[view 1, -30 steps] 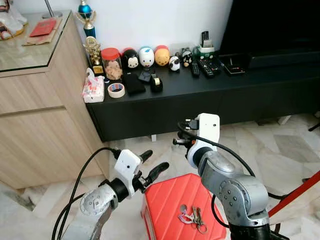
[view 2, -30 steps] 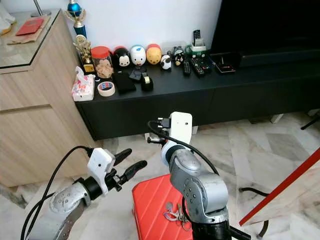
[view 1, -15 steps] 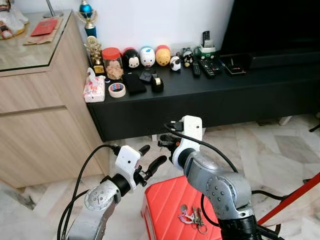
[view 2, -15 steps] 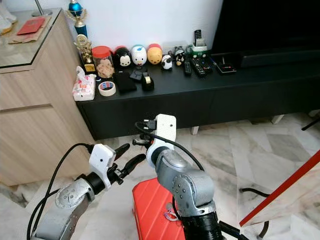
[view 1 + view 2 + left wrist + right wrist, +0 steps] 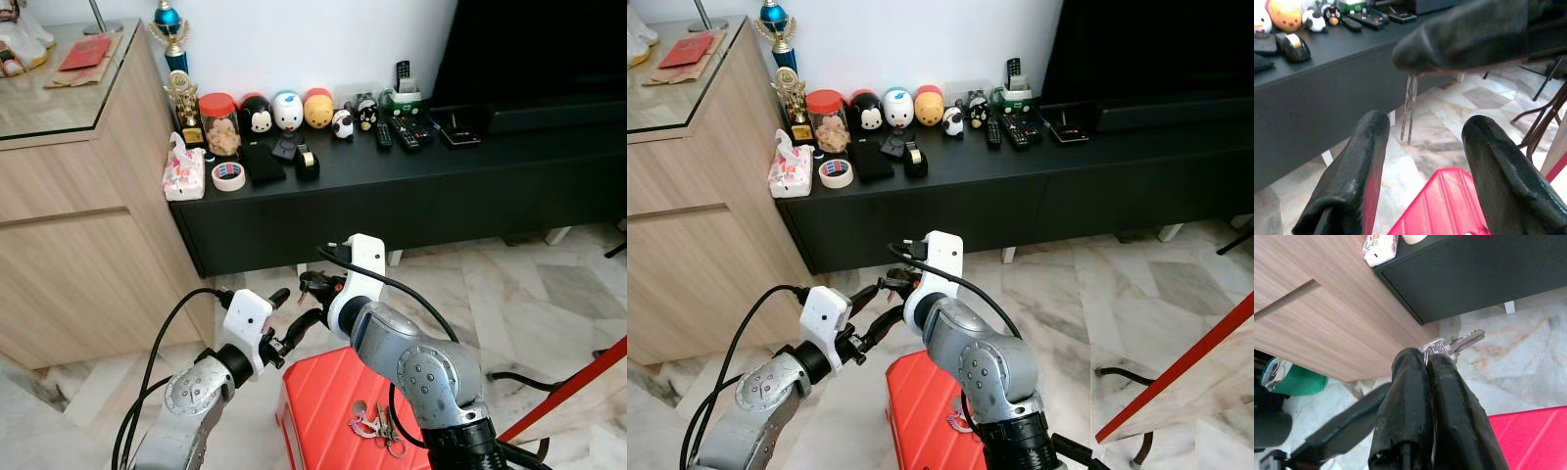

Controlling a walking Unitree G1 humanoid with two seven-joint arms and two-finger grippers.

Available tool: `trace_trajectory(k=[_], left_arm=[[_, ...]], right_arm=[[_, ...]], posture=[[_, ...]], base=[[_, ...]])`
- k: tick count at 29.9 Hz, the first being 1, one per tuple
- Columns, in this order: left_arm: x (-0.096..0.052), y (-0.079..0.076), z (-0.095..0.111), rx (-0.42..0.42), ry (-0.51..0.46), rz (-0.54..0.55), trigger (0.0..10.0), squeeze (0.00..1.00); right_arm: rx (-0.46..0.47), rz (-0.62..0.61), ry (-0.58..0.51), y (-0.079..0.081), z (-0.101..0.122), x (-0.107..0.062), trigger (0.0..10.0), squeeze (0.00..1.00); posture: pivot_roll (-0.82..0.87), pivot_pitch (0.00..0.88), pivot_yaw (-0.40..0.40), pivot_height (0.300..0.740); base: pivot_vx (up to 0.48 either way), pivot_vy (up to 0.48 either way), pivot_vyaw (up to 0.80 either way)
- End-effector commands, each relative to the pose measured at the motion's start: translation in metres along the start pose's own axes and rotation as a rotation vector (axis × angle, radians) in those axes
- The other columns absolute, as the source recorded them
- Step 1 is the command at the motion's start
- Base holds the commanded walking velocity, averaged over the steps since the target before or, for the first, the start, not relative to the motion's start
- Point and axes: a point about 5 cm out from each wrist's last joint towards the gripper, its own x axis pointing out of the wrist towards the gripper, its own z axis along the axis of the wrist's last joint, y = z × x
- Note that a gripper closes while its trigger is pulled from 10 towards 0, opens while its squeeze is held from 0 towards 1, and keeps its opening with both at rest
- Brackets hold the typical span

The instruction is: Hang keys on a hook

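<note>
My right gripper (image 5: 1426, 358) is shut on a small set of silver keys (image 5: 1444, 345), whose blades stick out past the fingertips. In the left eye view it (image 5: 312, 286) hangs over the floor in front of the black console, just above and beside my left gripper (image 5: 297, 305). The left gripper (image 5: 1427, 127) stands open, and the held keys (image 5: 1410, 105) dangle just beyond the gap between its fingers. A second bunch of keys (image 5: 375, 423) with a pink tag lies on top of a red ribbed case (image 5: 323, 401) below my arms.
A long black console (image 5: 392, 186) ahead carries toy figures, a jar, tape, remotes and a tissue pack. On the left stands a wooden cabinet (image 5: 78, 255) with a glass top. A red bar (image 5: 578, 382) slants across the lower right over the marble floor.
My right arm has swung left and lower, bringing the held keys up to the left gripper's open fingers. The left arm has barely moved.
</note>
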Motion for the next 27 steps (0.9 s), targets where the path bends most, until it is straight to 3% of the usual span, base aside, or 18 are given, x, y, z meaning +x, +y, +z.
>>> trace_trajectory(k=[1,27], left_arm=[[-0.0008,0.0012,-0.0022,0.028,0.013,0.001,10.0,0.00],[0.0042,0.0087,-0.0091,0.051,0.018,0.083,10.0,0.00]], right_arm=[[0.187,0.218,0.021,0.0729,-0.0114,0.0040,10.0,0.00],[0.196,0.256,0.043,0.0804,-0.0144,0.0019,10.0,0.00]], posture=[[0.09,0.072,-0.039,0.723],[0.09,0.074,-0.041,0.723]], base=[[0.000,0.000,0.00],[0.000,0.000,0.00]])
